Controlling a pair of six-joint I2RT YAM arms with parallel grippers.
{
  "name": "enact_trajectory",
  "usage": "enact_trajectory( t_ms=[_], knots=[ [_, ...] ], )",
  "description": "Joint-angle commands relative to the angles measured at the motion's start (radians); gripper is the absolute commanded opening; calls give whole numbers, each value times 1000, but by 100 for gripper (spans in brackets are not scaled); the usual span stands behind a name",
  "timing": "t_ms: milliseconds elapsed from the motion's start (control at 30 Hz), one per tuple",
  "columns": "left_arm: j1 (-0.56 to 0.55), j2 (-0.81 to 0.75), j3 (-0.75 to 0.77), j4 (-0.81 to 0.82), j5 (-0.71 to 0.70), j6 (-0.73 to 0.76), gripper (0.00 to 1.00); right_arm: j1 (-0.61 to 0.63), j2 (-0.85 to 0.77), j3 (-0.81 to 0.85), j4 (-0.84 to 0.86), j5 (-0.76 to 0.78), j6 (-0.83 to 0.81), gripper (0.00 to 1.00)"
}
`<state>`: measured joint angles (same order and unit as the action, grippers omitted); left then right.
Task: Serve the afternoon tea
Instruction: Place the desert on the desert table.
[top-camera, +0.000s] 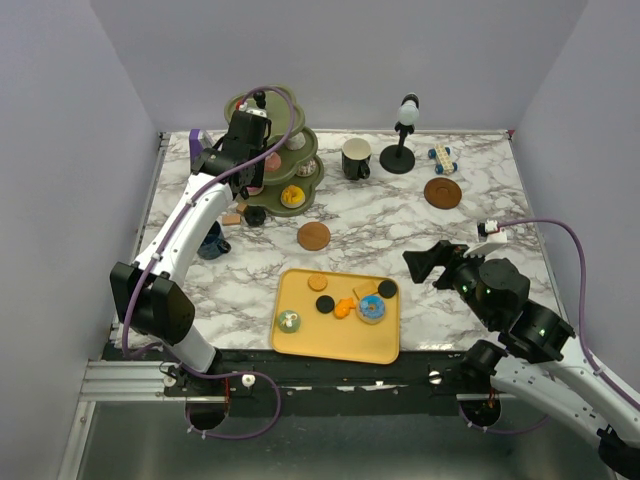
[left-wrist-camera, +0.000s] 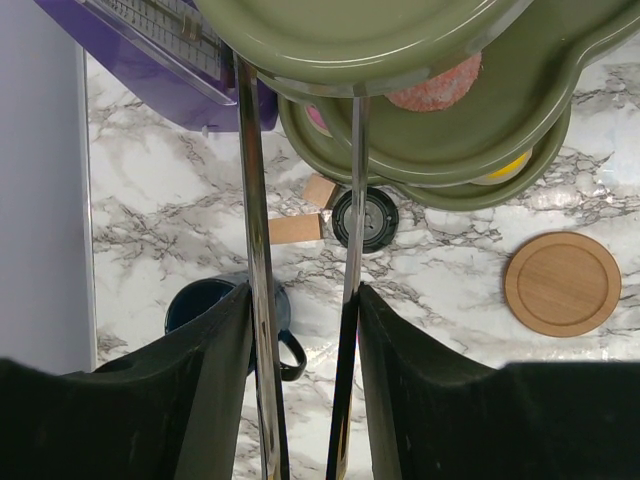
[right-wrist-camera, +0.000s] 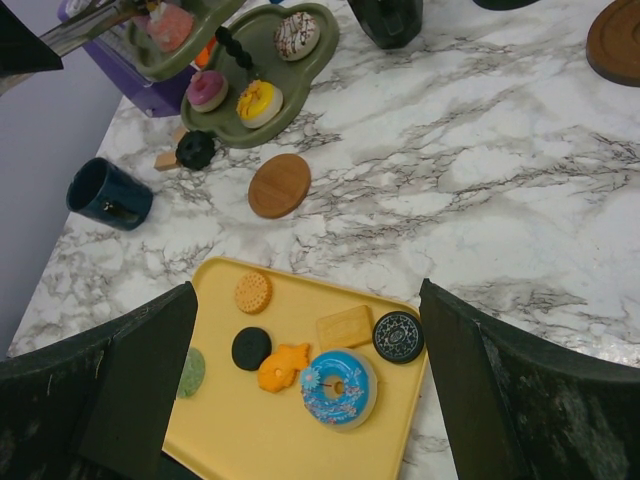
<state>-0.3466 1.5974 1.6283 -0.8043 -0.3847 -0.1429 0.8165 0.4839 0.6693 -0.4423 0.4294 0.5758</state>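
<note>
At the olive-green three-tier stand (top-camera: 312, 152), the left gripper (left-wrist-camera: 302, 300) is clamped on a pair of metal tongs (left-wrist-camera: 250, 200), one finger against each arm. This grip lets you reach in under the upper tier, where the fingers themselves would likely not fit. The tong tips are hidden by that tier's rim, so you cannot tell whether they carry a piece. A pink sugared doughnut (left-wrist-camera: 440, 85) lies on the tier below, near them.

The right gripper (right-wrist-camera: 310, 330) hangs empty with its jaws spread wide beside the yellow tray (top-camera: 335, 345), well apart from the left arm. The tray holds unserved pieces, including a blue doughnut (right-wrist-camera: 338, 387).

The dark-blue mug (top-camera: 212, 240) and the black mug (top-camera: 355, 158) both stand off the round coasters (top-camera: 314, 236). Treat that step as pending.
</note>
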Motion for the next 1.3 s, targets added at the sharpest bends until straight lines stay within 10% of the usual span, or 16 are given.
enact_trajectory(
  t_ms=[0,1267],
  knots=[
    [5,3,22,-1,-8,-6,52,5,-8,-5,7,4,-1,100],
    [21,-99,-12,11,-16,-15,58,4,-5,-8,7,0,-2,100]
  ],
)
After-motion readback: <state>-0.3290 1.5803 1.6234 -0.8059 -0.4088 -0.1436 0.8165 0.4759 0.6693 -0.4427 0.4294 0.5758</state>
